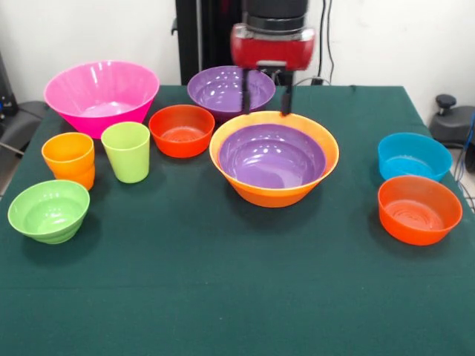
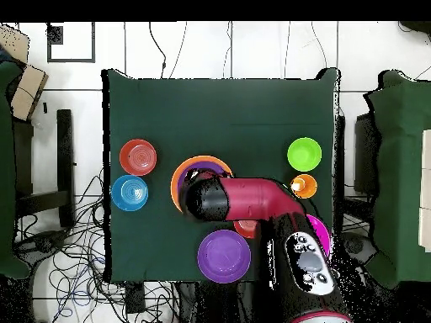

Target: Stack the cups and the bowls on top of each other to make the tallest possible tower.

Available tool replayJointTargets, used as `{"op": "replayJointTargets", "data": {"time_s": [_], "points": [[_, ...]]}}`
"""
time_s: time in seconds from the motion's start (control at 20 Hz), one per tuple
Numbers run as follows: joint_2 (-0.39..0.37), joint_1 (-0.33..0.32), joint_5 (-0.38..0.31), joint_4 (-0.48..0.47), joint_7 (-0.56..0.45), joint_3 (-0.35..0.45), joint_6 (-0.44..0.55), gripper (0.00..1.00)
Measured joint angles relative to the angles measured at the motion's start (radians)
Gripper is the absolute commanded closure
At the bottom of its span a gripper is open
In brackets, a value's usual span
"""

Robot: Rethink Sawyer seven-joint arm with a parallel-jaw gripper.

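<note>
My jaws stand parted and empty, hovering above the orange bowl (image 1: 274,189), which holds a purple bowl (image 1: 272,157) mid-worktop (image 1: 223,297). Other bowls and cups sit empty.

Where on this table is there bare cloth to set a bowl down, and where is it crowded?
Free: the whole near strip of the table in the front view, and the gap between the yellow-orange bowl and the blue bowl. Crowded: the far side, around the pink bowl, both cups and the gripper.
</note>
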Motion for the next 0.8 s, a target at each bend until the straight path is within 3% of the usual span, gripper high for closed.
{"op": "replayJointTargets", "data": {"time_s": [0.2,0.8], "points": [[0.041,-0.063,-0.001,-0.091,0.000,0.031,0.044,0.00],[0.103,-0.100,-0.001,-0.143,0.000,0.090,0.044,0.00]]}}
